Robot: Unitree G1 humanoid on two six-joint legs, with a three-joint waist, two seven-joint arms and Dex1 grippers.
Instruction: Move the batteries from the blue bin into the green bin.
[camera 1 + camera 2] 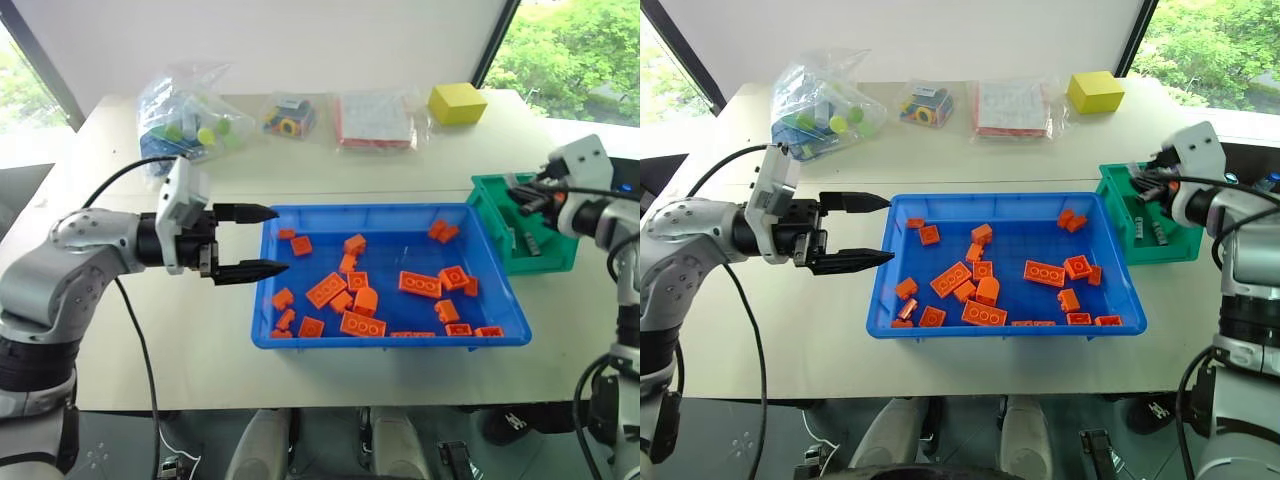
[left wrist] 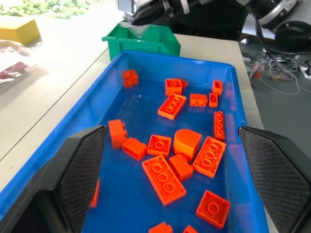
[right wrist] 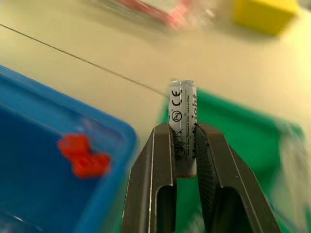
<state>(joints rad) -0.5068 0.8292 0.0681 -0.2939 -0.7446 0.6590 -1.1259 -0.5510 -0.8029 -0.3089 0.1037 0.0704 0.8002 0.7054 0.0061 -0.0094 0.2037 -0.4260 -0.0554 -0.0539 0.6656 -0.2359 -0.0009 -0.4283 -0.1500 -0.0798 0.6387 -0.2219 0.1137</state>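
Note:
The blue bin (image 1: 390, 209) sits mid-table and holds several orange bricks (image 1: 363, 324). Just to its right stands the green bin (image 1: 548, 259), with two batteries (image 1: 1137, 231) lying inside. My right gripper (image 3: 182, 127) hovers over the green bin, shut on a silvery battery (image 3: 182, 104) that sticks up between its fingers; it also shows as my right gripper (image 1: 1145, 181) in the right eye view. My left gripper (image 1: 280, 240) is open beside the blue bin's left wall, pointing across it, nothing between its fingers (image 2: 80, 170).
A yellow box (image 1: 457, 103) stands at the back right. Clear bags of small parts (image 1: 190, 122) and a packet (image 1: 373, 121) lie along the table's far side. Bare tabletop lies left of and in front of the blue bin.

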